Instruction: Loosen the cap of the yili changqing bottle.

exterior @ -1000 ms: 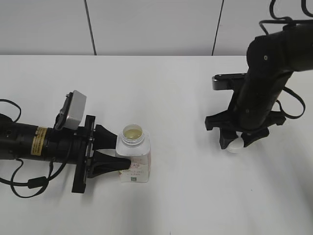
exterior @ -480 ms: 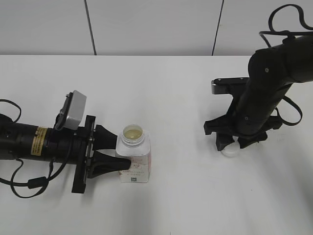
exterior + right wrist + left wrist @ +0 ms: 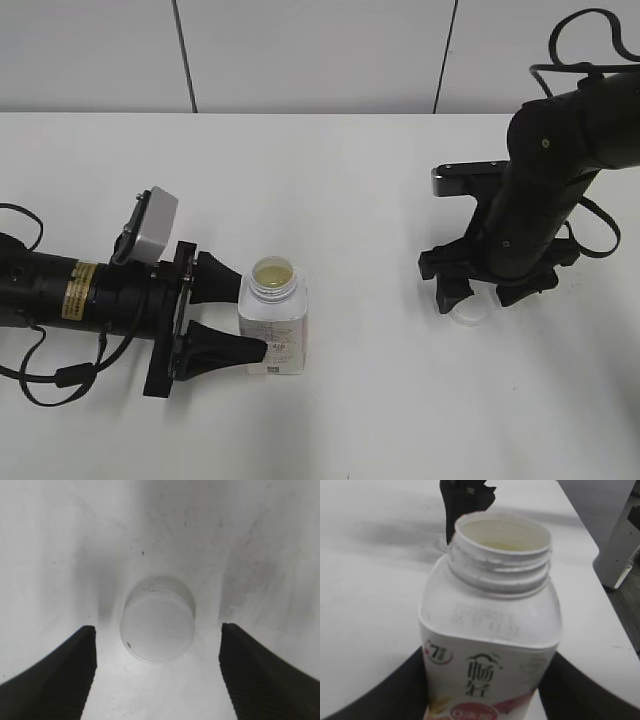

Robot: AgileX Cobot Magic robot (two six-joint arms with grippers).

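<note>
Where half a second ago the right tool [image 3: 478, 297] pinched the cap [image 3: 469, 311], it now stands spread, the cap lying free on the counter [image 3: 350, 180] toward the right edge. The left tool [image 3: 228, 318] has loosened around the uncapped yili changqing bottle [image 3: 271, 325], upright left of centre.

a lab: bare white table [image 3: 350, 180], plain panelled wall [image 3: 300, 50].

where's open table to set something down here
The widest bare patch of table lies between the open bottle and the cap, running back to the wall. The front strip below both arms is bare too. It is crowded at the left, where the left gripper brackets the bottle, and at the right, where the open right gripper straddles the cap.
</note>
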